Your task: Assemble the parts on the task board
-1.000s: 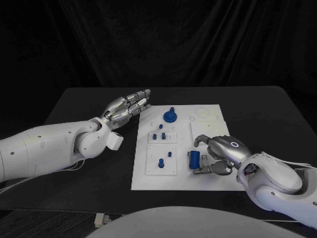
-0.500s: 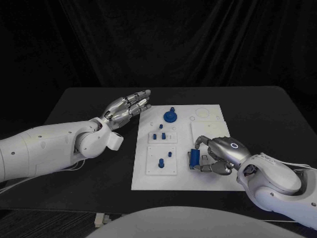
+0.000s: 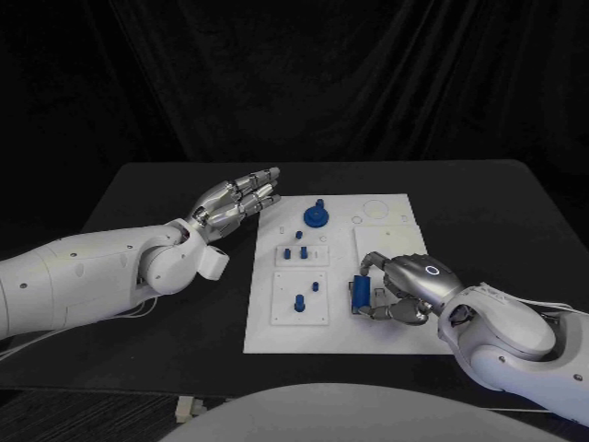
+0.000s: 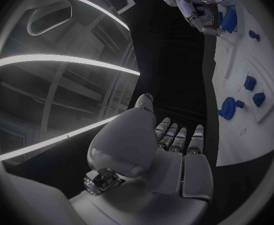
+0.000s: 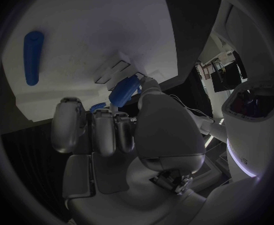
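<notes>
At the centre of the head view, the flat white rectangular task board (image 3: 390, 336) lies on the black counter (image 3: 507, 221). In the lower right of the frame the right hand (image 3: 403, 287) rests low over the board's near right part, its fingers curled round a small blue block-shaped part (image 3: 360, 293), which sits at the hand's left side. Further up the board stands a round blue knob-like part (image 3: 317, 216); below it a cluster of small blue pegs (image 3: 294, 251) stands in a raised white square, and two more short blue pins (image 3: 306, 296) stand in the square nearer the bottom. In the upper left of the frame the left hand (image 3: 236, 198) is held above the counter just left of the board, flat, fingers stretched and slightly apart, holding nothing.

In the left wrist view, the left hand (image 4: 174, 145) fills the lower middle, fingers straight and empty. The board (image 4: 249, 135) curves along the right edge with the knob-like part (image 4: 227, 108) on it, and the right hand (image 4: 202, 10) shows at the top with the block-shaped part (image 4: 229, 20) against its fingers.

In the right wrist view, the right hand (image 5: 118, 135) pinches the block-shaped part (image 5: 124, 91) between thumb and fingers, close against the board (image 5: 93, 35). A long blue rounded bar (image 5: 32, 57) lies on the board at the upper left.
</notes>
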Robot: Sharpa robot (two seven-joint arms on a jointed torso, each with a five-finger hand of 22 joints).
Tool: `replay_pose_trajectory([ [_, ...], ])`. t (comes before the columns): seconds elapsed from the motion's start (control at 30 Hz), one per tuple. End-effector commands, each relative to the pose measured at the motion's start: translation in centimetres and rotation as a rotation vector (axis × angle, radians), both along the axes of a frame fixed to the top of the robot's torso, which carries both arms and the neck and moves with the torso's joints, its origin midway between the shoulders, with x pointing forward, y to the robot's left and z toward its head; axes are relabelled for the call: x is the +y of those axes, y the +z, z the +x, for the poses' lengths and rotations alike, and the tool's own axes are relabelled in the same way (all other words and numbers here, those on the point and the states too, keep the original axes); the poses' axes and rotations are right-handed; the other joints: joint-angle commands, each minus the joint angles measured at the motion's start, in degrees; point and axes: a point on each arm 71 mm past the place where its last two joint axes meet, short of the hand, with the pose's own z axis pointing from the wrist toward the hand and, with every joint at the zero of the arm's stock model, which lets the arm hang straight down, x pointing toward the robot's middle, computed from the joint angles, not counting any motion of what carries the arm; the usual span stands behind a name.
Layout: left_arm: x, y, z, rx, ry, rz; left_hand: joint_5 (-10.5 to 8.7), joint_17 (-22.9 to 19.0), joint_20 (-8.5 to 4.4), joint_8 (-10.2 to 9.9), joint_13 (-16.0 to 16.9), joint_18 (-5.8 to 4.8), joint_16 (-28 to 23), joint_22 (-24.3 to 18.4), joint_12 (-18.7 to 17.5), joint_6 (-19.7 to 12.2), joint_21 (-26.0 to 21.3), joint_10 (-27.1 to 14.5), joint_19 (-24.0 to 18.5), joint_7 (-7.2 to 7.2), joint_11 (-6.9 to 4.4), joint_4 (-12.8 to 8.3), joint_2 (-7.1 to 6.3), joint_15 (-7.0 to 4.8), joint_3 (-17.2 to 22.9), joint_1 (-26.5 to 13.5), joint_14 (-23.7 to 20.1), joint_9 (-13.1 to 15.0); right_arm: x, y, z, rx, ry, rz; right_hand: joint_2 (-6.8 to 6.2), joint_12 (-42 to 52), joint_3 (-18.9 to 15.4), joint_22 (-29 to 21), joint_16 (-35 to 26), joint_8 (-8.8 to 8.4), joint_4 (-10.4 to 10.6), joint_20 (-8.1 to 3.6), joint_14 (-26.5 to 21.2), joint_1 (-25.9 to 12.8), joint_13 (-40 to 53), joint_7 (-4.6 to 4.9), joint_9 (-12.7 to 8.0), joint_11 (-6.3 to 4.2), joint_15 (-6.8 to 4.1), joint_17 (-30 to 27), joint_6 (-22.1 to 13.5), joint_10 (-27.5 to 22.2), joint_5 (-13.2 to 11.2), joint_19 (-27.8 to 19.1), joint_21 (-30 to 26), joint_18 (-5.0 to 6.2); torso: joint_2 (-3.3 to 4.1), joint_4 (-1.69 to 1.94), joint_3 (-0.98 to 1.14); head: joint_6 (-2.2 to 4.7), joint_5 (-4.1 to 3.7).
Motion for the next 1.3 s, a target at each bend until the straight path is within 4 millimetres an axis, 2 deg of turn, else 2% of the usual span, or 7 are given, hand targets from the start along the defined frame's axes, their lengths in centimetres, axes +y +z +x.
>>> replay_pose_trajectory([
  [0.03,-0.17,0.06,-0.06,-0.002,-0.007,-0.021,0.43,-0.07,0.24,0.27,0.04,0.65,-0.13,0.08,0.25,0.17,0.21,-0.08,0.02,0.29,-0.16,-0.33,0.07,0.01,0.14,0.57,0.06,0.07,0.05,-0.17,-0.12,0.006,0.007,-0.016,-0.03,0.15,0.26,10.17,-0.04,0.40,-0.08,0.10,3.56,0.81,15.09,-0.06,-0.34,0.14,0.13,5.19,-0.40,6.06,1.77,0.10,0.01,0.99,0.02,-0.02,0.00,0.01,0.02],
  [0.13,-0.18,0.04,-0.07,-0.002,-0.008,-0.022,0.44,-0.07,0.25,0.27,0.04,0.65,-0.13,0.09,0.25,0.17,0.22,-0.08,0.02,0.30,-0.16,-0.34,0.08,0.02,0.15,0.59,0.06,0.07,0.13,-0.23,-0.12,0.011,0.011,-0.021,0.03,0.15,0.34,10.16,-0.03,0.75,-0.16,0.14,3.55,1.34,15.09,-0.05,-0.83,0.16,0.16,5.20,-0.50,6.06,3.22,0.07,-0.05,1.00,0.00,-0.04,-0.01,0.01,0.07],
  [0.3,-0.19,0.02,-0.10,-0.001,-0.008,-0.022,0.47,-0.06,0.29,0.29,0.04,0.65,-0.12,0.23,0.25,0.20,0.29,-0.08,0.10,0.35,-0.15,-0.39,0.13,0.04,0.23,0.68,0.07,0.07,0.22,-0.26,-0.14,0.011,0.020,-0.020,0.81,0.15,1.03,10.31,0.29,2.19,-0.19,0.05,3.68,2.56,15.09,-0.26,-2.80,0.03,0.03,5.76,2.18,6.06,12.47,0.25,0.43,0.91,0.00,-0.03,0.01,0.01,0.07],
  [0.47,-0.16,0.01,-0.11,-0.001,-0.007,-0.022,0.48,-0.06,0.33,0.30,0.04,0.66,-0.12,0.31,0.26,0.20,0.33,-0.08,0.15,0.36,-0.14,-0.42,0.16,0.06,0.27,0.74,0.08,0.07,0.28,-0.03,-0.20,-0.009,0.040,0.009,0.95,0.15,2.69,10.58,0.58,1.49,-0.08,-0.14,3.91,2.85,15.09,-0.38,-5.87,-0.17,-0.19,6.29,6.71,6.06,20.97,0.70,1.45,0.70,-0.01,-0.04,0.00,0.01,0.21],
  [0.83,-0.15,-0.03,-0.09,-0.001,-0.006,-0.021,0.49,-0.06,0.37,0.29,0.04,0.67,-0.11,0.34,0.30,0.12,0.35,-0.08,0.18,0.36,-0.12,-0.45,0.19,0.07,0.32,0.79,0.08,0.05,0.15,0.43,-0.48,-0.027,0.068,0.062,0.54,0.15,4.27,10.87,0.93,-0.75,0.05,-0.21,4.17,0.62,15.09,-0.39,-8.84,-0.20,-0.21,6.99,10.34,6.06,24.06,1.15,2.51,0.48,0.00,-0.01,0.00,0.01,-0.25],
  [0.97,-0.16,-0.04,-0.10,-0.002,-0.005,-0.021,0.50,-0.05,0.43,0.31,0.04,0.67,-0.11,0.34,0.31,0.12,0.36,-0.08,0.21,0.33,-0.11,-0.57,0.35,0.08,0.51,1.02,0.09,0.05,0.06,0.54,-0.59,-0.026,0.068,0.072,0.56,0.15,4.44,10.84,0.89,-1.28,0.06,-0.17,4.15,-0.34,15.09,-0.34,-9.38,-0.13,-0.15,6.92,10.69,6.06,24.27,1.12,2.42,0.50,-0.01,-0.04,-0.01,0.01,-0.18],
  [1.3,-0.17,-0.06,-0.12,-0.002,-0.005,-0.022,0.48,-0.06,0.44,0.29,0.05,0.67,-0.11,0.35,0.31,0.01,0.37,-0.08,0.22,0.30,-0.09,-0.61,0.39,0.08,0.57,1.10,0.08,0.03,-0.12,0.69,-0.81,-0.019,0.068,0.078,0.84,0.15,5.70,10.84,0.92,-2.68,0.03,-0.01,4.18,-3.45,15.09,-0.29,-11.03,0.06,0.02,7.02,12.63,6.06,27.37,1.12,2.42,0.50,0.00,-0.05,0.01,0.01,-0.12],
])
